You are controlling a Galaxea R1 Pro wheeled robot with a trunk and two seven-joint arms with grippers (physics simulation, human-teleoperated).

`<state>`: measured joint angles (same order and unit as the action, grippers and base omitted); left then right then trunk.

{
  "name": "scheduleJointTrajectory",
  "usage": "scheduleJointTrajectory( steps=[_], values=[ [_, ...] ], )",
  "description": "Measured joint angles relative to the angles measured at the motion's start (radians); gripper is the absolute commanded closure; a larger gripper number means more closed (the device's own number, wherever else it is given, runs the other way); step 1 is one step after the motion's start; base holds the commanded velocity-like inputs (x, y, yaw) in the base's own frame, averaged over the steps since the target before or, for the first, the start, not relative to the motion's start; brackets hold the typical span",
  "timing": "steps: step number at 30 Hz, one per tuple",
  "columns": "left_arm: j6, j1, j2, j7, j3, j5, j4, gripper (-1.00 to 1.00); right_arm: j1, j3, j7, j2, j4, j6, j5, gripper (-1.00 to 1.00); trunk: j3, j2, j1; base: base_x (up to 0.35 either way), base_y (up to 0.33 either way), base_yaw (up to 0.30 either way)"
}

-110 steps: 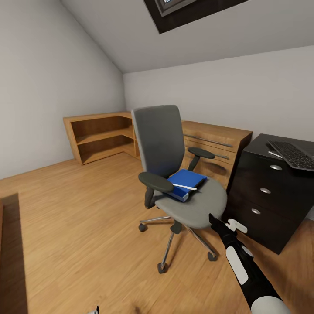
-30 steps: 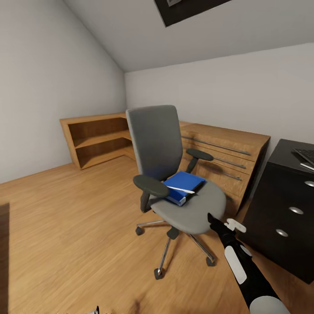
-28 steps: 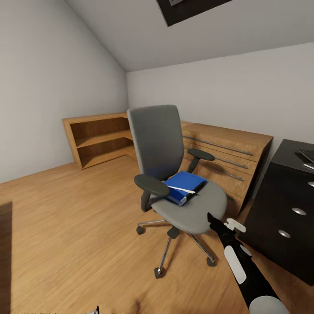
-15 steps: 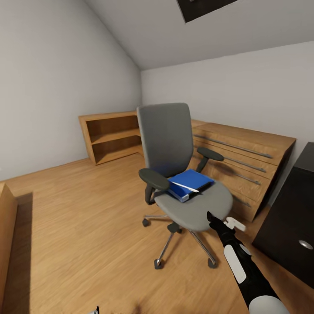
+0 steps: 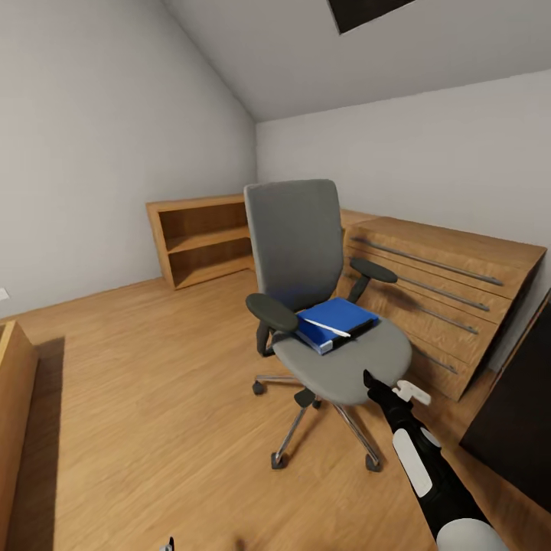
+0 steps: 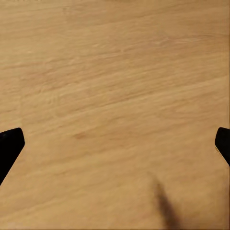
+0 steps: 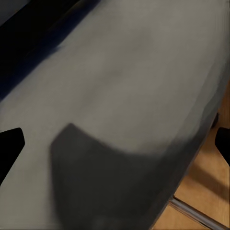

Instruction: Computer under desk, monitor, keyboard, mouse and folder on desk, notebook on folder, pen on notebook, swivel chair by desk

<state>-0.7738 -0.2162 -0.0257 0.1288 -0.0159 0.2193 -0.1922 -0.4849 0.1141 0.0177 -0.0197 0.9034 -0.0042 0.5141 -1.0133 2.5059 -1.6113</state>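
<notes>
The grey swivel chair (image 5: pixel 306 306) stands mid-room on the wood floor. On its seat lies the blue folder (image 5: pixel 337 320), and the thin white pen (image 5: pixel 329 328) rests across it. I cannot make out the notebook. My right gripper (image 5: pixel 373 383) hovers at the seat's front edge; in the right wrist view the right gripper (image 7: pixel 115 148) is open over the grey seat cushion (image 7: pixel 124 96). My left gripper (image 6: pixel 115 148) hangs open over bare floor. A black side of the desk (image 5: pixel 520 428) shows at the right edge. The computer, monitor, keyboard and mouse are out of view.
A light-wood drawer chest (image 5: pixel 451 283) runs along the back wall behind the chair. A low open shelf unit (image 5: pixel 200 237) fills the far corner. Another wooden piece (image 5: pixel 11 413) juts in at the left edge. Open floor lies left of the chair.
The camera has turned left: the black desk unit has slid to the right edge and the keyboard has left the picture. The chair, folder and pen lie as before; both arms hold their pose.
</notes>
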Motion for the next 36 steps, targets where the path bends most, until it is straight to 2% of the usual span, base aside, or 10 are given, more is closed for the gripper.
scheduleJointTrajectory(
  steps=[7, 16, 18, 26, 29, 36],
  values=[
    [-0.001, 0.0, 0.0, 0.0, 0.0, 0.0, 0.0, -1.0, 0.0, -0.001, -0.001, 0.0, 0.0, 0.0, 0.0, -1.0, 0.0, 0.0, -0.001, 0.062, 0.0, 0.0],
    [-0.001, 0.0, 0.0, -0.002, 0.0, 0.0, 0.0, -1.0, 0.0, -0.001, -0.001, -0.001, -0.023, 0.0, -0.001, -1.0, 0.0, 0.0, -0.001, -0.269, 0.0, 0.0],
    [-0.001, 0.0, 0.0, -0.001, 0.0, 0.0, 0.0, -1.0, 0.001, 0.0, 0.0, -0.001, -0.084, 0.0, 0.0, -1.0, 0.0, 0.0, -0.001, -0.271, 0.0, 0.0],
    [-0.001, -0.001, -0.012, -0.001, 0.004, -0.004, 0.0, -1.0, 0.0, -0.001, 0.0, -0.003, -0.104, -0.001, -0.006, -1.0, 0.0, 0.0, -0.001, -0.053, 0.0, 0.0],
    [0.0, 0.0, -0.014, -0.002, 0.004, -0.004, 0.0, -1.0, 0.0, -0.002, 0.0, -0.005, -0.13, -0.005, -0.034, -1.0, 0.0, 0.0, -0.001, -0.004, 0.0, 0.0],
    [0.003, 0.0, -0.015, -0.003, 0.004, -0.004, 0.0, -1.0, 0.0, -0.001, 0.0, -0.004, -0.209, -0.041, -0.121, -1.0, 0.027, -0.002, 0.003, -0.001, 0.0, 0.0]
  ],
)
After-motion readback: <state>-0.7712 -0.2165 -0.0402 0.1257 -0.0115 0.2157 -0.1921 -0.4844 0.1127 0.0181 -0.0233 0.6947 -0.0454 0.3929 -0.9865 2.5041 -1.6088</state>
